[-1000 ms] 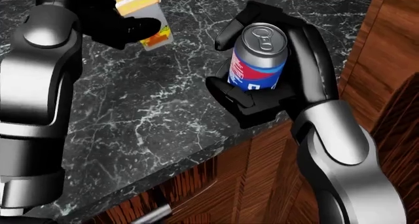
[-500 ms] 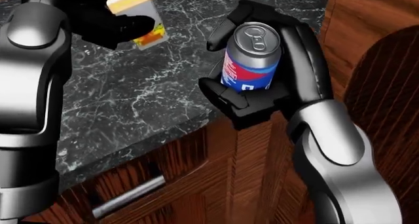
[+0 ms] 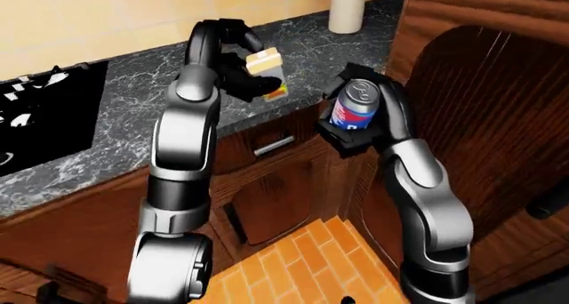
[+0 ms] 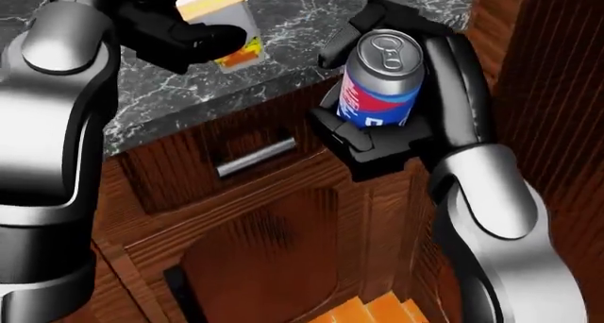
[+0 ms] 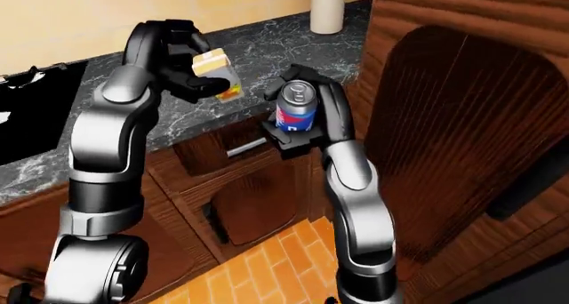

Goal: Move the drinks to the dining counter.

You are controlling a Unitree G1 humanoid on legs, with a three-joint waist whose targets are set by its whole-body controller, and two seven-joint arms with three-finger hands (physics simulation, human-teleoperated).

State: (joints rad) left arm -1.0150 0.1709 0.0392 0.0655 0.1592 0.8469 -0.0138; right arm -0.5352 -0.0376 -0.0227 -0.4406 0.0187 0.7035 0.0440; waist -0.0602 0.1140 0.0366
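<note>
My right hand (image 4: 396, 96) is shut on a blue and red drink can (image 4: 377, 78), held upright in the air off the counter edge, over the wooden cabinet fronts. My left hand (image 4: 179, 32) is shut on a small orange and white juice carton (image 4: 219, 15), held tilted above the dark marble counter (image 4: 283, 47). Both show in the left-eye view too: the can (image 3: 355, 104) at centre and the carton (image 3: 265, 67) to its left.
A black stove top (image 3: 45, 111) sits in the counter at the left. A cream cylinder (image 3: 347, 7) stands at the counter's far end. A tall wooden cabinet (image 3: 480, 117) rises on the right. A drawer with a metal handle (image 4: 255, 156) is below the counter edge. Orange tile floor (image 3: 302, 264) lies below.
The whole picture has shifted: the camera moved away from the counter, which slid up and partly out of view. The cabinet fronts and floor now show. Both hands still hold their drinks.
</note>
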